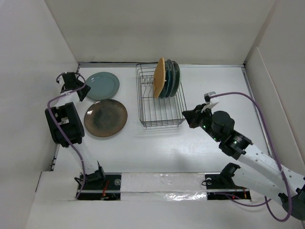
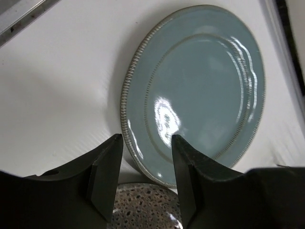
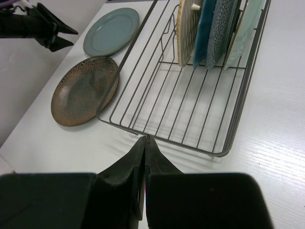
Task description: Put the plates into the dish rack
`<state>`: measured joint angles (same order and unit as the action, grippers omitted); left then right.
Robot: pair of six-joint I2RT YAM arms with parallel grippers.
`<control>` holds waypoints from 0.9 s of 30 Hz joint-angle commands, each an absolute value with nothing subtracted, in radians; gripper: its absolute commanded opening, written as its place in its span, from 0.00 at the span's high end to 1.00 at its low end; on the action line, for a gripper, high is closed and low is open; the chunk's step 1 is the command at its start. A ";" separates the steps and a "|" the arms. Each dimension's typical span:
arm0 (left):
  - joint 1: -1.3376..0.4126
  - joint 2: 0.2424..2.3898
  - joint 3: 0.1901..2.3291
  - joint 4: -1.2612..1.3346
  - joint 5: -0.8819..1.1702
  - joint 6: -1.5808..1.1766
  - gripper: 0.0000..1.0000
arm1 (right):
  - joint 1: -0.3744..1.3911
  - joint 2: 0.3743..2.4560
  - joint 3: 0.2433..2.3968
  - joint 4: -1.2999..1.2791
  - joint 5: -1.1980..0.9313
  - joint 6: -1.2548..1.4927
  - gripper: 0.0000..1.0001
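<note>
Record right claw (image 3: 144,142) pressed shut, fingers flat against each other, nothing between them. Find the dish rack (image 3: 190,100) just ahead of those fingertips, its near rim close beyond them and not touching. Count four plates inside, all standing on edge among the tines at the end farthest from this claw. Read them left to right from the right wrist: orange-tan plate (image 3: 186,33), dark teal plate (image 3: 204,33), blue-patterned plate (image 3: 220,28), pale mint plate (image 3: 245,28). Note them packed close together; cannot tell which tine row for each.

Record left claw (image 2: 145,143) spread open, holding nothing. Find the grey-teal plate (image 2: 200,86) flat on the table (image 2: 62,86) straight ahead of it, near rim showing in the gap between the fingers (image 2: 105,176). Cannot tell whether touching or just above. Note the brown plate (image 2: 143,207) flat on the table below the fingertips, just beside the grey-teal plate, edges nearly meeting.

From the top view, place both flat plates outside the dish rack, between it and the left claw, well apart from the right claw. Log the brown plate near the rack's left side, apart from it.
</note>
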<state>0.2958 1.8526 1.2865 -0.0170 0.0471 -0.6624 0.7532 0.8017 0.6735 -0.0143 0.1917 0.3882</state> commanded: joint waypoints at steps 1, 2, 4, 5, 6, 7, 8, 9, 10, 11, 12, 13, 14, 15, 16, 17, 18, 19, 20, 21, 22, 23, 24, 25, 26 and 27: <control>0.296 1.887 1.350 -0.037 0.026 -0.652 0.58 | 0.750 0.782 0.673 0.051 0.170 0.374 0.96; 0.296 1.899 1.364 -0.035 0.025 -0.652 0.56 | 0.750 0.784 0.672 0.051 0.167 0.374 0.96; 0.296 1.934 1.384 -0.044 0.015 -0.652 0.54 | 0.741 0.791 0.672 0.049 0.161 0.376 0.95; 0.296 1.945 1.390 -0.049 -0.014 -0.649 0.54 | 0.741 0.793 0.672 0.051 0.158 0.376 0.95; 0.296 1.954 1.397 -0.049 -0.031 -0.643 0.53 | 0.741 0.795 0.672 0.051 0.155 0.376 0.95; 0.296 1.974 1.404 -0.051 -0.037 -0.641 0.53 | 0.741 0.795 0.673 0.052 0.152 0.376 0.95; 0.296 1.985 1.408 -0.055 -0.049 -0.638 0.53 | 0.741 0.798 0.673 0.051 0.152 0.376 0.95; 0.296 1.994 1.414 -0.052 -0.049 -0.640 0.53 | 0.741 0.798 0.675 0.051 0.150 0.374 0.95; 0.296 2.009 1.416 -0.048 -0.045 -0.641 0.53 | 0.741 0.798 0.675 0.051 0.150 0.374 0.95; 0.296 2.020 1.417 -0.037 -0.034 -0.644 0.53 | 0.741 0.798 0.675 0.052 0.152 0.374 0.95; 0.296 2.031 1.428 -0.035 -0.026 -0.646 0.53 | 0.741 0.799 0.675 0.052 0.150 0.374 0.95; 0.296 2.052 1.433 -0.034 -0.017 -0.652 0.53 | 0.741 0.801 0.676 0.052 0.149 0.373 0.95; 0.296 2.063 1.440 -0.029 -0.005 -0.653 0.53 | 0.741 0.804 0.681 0.052 0.150 0.373 0.95; 0.296 2.072 1.450 -0.025 0.029 -0.657 0.53 | 0.741 0.808 0.683 0.051 0.152 0.371 0.95; 0.296 2.086 1.453 -0.020 0.037 -0.667 0.53 | 0.741 0.811 0.686 0.051 0.152 0.370 0.95; 0.296 2.092 1.453 -0.008 0.060 -0.670 0.53 | 0.741 0.813 0.689 0.049 0.152 0.368 0.95; 0.296 2.097 1.448 -0.008 0.070 -0.675 0.53 | 0.741 0.815 0.693 0.049 0.152 0.370 0.95; 0.296 2.105 1.448 -0.006 0.081 -0.680 0.54 | 0.741 0.816 0.692 0.052 0.152 0.370 0.95; 0.296 2.108 1.447 -0.006 0.081 -0.681 0.54 | 0.741 0.815 0.690 0.055 0.155 0.370 0.95; 0.296 2.108 1.440 0.017 0.083 -0.683 0.54 | 0.741 0.813 0.687 0.057 0.159 0.370 0.95; 0.296 2.109 1.437 0.023 0.083 -0.681 0.55 | 0.741 0.813 0.687 0.058 0.164 0.371 0.95; 0.296 2.106 1.433 0.041 0.083 -0.683 0.55 | 0.741 0.813 0.687 0.060 0.167 0.373 0.95; 0.296 2.105 1.418 0.052 0.086 -0.687 0.56 | 0.741 0.811 0.689 0.058 0.169 0.373 0.95; 0.296 2.105 1.411 0.063 0.092 -0.692 0.57 | 0.741 0.810 0.693 0.060 0.173 0.373 0.95; 0.296 2.103 1.404 0.081 0.101 -0.696 0.57 | 0.741 0.811 0.695 0.061 0.175 0.371 0.95; 0.296 2.102 1.388 0.093 0.103 -0.706 0.60 | 0.741 0.813 0.698 0.060 0.179 0.370 0.95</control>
